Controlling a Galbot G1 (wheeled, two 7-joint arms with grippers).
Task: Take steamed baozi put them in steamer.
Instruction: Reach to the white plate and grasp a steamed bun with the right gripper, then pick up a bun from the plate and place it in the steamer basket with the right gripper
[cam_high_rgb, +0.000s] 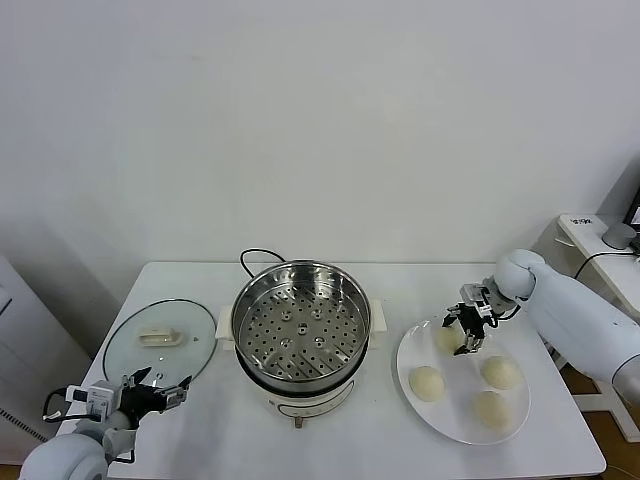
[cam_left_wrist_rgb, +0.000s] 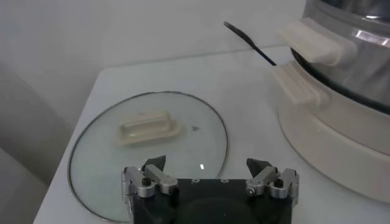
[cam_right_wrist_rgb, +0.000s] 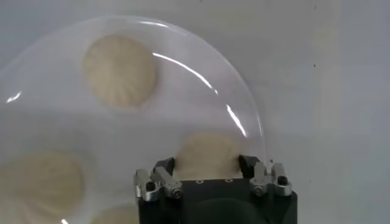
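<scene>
white plate (cam_high_rgb: 440, 418): right hand (cam_high_rgb: 466, 338) straddles a steamed baozi (cam_right_wrist_rgb: 206, 157), fingers touching its sides; left hand (cam_left_wrist_rgb: 208, 172) wide open.

Bare table (cam_high_rgb: 390, 435) between steamer (cam_high_rgb: 300, 320) and plate (cam_high_rgb: 460, 425).

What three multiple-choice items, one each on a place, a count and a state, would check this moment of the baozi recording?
1. Where does the glass lid lie?
A. on the steamer
B. on the table on the steamer's left
C. on the plate

2. How many baozi are on the plate?
A. two
B. three
C. four

3. What is inside the steamer?
A. nothing
B. one baozi
C. the lid

Answers:
1 B, the lid lies flat on the table, with the left claw at its near edge.
2 C, three lie free and the right claw straddles the fourth baozi.
3 A, its perforated floor is bare.
</scene>
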